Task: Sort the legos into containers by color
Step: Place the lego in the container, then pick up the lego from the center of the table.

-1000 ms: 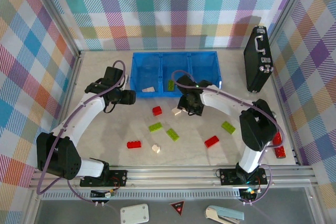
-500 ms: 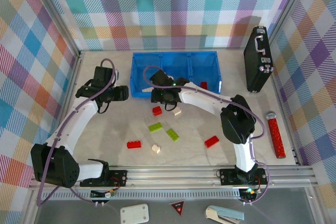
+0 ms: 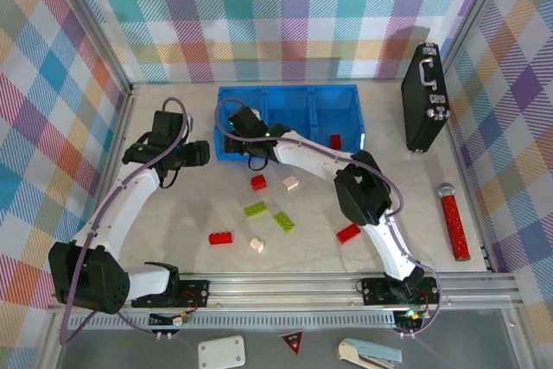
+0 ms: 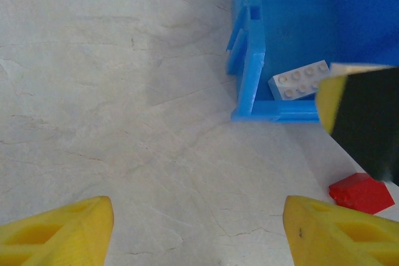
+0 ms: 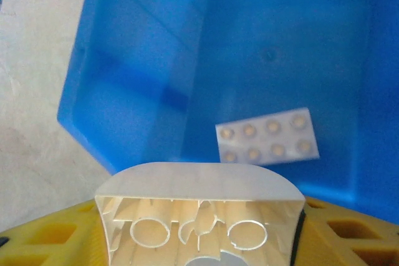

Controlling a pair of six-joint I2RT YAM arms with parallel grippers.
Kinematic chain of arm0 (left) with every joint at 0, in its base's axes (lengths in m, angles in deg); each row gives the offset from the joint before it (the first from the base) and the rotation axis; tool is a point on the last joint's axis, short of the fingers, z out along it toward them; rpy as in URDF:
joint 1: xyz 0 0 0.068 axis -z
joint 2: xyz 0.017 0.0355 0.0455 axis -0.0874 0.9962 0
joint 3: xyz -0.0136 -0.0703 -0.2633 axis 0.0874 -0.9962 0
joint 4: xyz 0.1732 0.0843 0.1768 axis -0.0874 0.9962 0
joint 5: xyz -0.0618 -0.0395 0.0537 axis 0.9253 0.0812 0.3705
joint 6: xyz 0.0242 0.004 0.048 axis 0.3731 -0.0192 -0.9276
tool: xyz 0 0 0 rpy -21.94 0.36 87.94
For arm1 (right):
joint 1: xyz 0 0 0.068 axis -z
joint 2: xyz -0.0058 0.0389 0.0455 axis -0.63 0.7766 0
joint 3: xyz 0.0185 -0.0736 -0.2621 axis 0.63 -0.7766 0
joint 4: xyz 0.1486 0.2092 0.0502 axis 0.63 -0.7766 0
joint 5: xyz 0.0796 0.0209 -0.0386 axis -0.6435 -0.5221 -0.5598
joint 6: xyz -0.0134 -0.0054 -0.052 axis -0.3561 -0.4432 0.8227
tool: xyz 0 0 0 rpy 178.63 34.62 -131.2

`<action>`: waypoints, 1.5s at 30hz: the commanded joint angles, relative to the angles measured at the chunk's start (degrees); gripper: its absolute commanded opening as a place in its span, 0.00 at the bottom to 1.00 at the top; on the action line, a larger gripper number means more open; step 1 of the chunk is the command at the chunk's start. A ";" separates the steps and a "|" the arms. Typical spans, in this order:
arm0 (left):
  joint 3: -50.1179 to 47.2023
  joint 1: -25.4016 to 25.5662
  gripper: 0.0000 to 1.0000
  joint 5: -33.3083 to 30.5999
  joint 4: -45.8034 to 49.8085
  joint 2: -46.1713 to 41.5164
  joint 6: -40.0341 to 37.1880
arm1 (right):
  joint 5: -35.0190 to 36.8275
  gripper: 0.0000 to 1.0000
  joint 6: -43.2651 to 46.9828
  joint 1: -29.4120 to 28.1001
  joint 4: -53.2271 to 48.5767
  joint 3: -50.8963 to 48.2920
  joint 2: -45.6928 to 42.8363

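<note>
Change noted: within the last second the right arm has swung off the middle of the table [image 3: 320,205] and now reaches across to the tray [image 3: 346,91]. The right tool [image 3: 244,123] hangs over the left bin [image 5: 143,60]. It grips a cream brick [image 5: 198,207], whose hollow underside faces the wrist camera. A second cream brick [image 5: 268,136] lies flat on that bin's floor. I therefore judge this the correct bin, and the release the step in hand.

The left tool [image 4: 193,225] stands open and empty over bare table, just outside the tray's near-left corner. It has barely shifted.

Outstanding: I count seven bricks unsorted on the table, among them a red brick [image 3: 258,182] and a pale brick [image 3: 291,182] just in front of the tray. One red piece [image 3: 335,141] sits in the right bin.

Not verifiable: from above, the right arm covers the front part of the middle bin and a strip of table, and I cannot tell what lies under it. In the wrist view the held brick's lower edge is cut off. I can judge only roughly how high it hangs above the bin floor.
</note>
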State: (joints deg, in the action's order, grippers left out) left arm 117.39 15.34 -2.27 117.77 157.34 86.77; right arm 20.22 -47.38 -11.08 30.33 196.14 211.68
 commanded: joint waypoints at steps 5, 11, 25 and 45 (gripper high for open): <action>-1.48 -0.75 0.73 -0.93 -1.51 -2.11 0.48 | 4.58 0.64 1.95 -0.41 1.34 9.71 8.31; -1.39 -0.70 0.73 -0.50 -1.77 -2.43 0.49 | 7.23 0.69 0.99 -0.63 -1.15 13.36 11.06; -1.21 -0.68 0.74 0.59 -1.68 -2.26 0.27 | 8.45 0.76 3.55 -2.35 -6.06 11.63 4.24; -0.52 -0.70 0.73 3.34 -0.90 -0.05 -0.93 | 4.51 0.74 9.60 -2.42 -21.25 -9.21 -17.29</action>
State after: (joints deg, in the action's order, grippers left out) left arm 116.51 15.32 -0.26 116.79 156.72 86.75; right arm 25.71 -39.86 -13.11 13.68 189.21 197.58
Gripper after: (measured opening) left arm 0.731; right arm 0.740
